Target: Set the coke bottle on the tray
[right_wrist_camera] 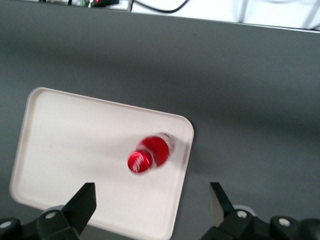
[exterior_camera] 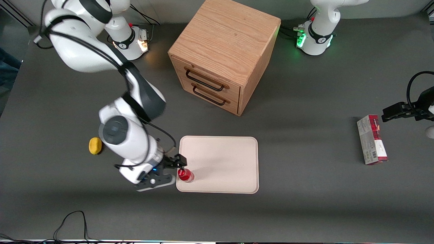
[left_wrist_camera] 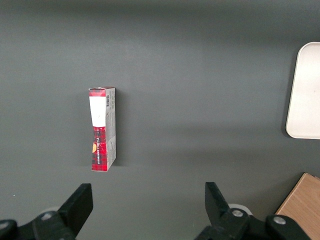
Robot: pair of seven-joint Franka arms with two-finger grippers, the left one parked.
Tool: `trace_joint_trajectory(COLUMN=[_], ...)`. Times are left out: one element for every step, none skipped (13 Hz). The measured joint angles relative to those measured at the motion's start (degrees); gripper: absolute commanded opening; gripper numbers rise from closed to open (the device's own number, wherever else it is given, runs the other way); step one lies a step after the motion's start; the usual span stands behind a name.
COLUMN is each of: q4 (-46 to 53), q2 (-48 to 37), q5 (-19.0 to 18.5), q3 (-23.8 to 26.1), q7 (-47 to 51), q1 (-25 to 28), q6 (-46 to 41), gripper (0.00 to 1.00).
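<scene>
The coke bottle (exterior_camera: 185,175) stands upright on the tray (exterior_camera: 223,159), in the corner nearest the front camera at the working arm's end, close to the low rim. My pincer (right_wrist_camera: 150,202) hangs above it with its fingers (right_wrist_camera: 82,202) spread wide and nothing between them. I judge the placing done and the retreat as the step in hand: I would lift straight up, keeping the fingers clear of the red cap, since a slim bottle so near the rim could tip from a light brush. The wooden cabinet (exterior_camera: 223,54) stands farther from the front camera, well apart.
</scene>
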Motion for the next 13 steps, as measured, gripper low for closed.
trace_joint_trajectory(q4=[-4.4,-9.8,-15.8,-21.7,-27.3,-32.4,-36.9,-40.8,-43.4,-45.0,-45.5,-45.5,-45.3], q2=[-5.3,-11.1,-17.2,-22.9,-28.3,-33.4,-38.0,-42.3,-45.8,-48.3,-49.8,-50.6,-50.7], q5=[4.5,9.4,13.2,15.1,15.7,16.0,16.1,16.1,16.1,16.1,16.1,16.1,16.1], q3=[-3.0,-6.4,-10.1,-13.1,-15.8,-18.2,-20.4,-22.5,-24.3,-25.8,-27.4,-29.0,-30.1], q7=[0.0,-0.4,-1.6,-3.0,-4.4,-6.5,-8.7,-10.3,-11.7,-13.6,-15.6,-17.3,-18.1], q1=[-0.6,-0.9,-1.0,-1.2,-1.3,-1.4,-1.5,-1.5,-1.6,-1.6,-1.6,-1.6,-1.6], q6=[-0.8,-1.2,-1.7,-2.5,-3.9,-5.2,-6.2,-7.1,-8.7,-10.6,-12.2,-13.8,-14.9], gripper=[1.0,1.0,1.0,1.0,1.0,1.0,1.0,1.0,1.0,1.0,1.0,1.0,1.0])
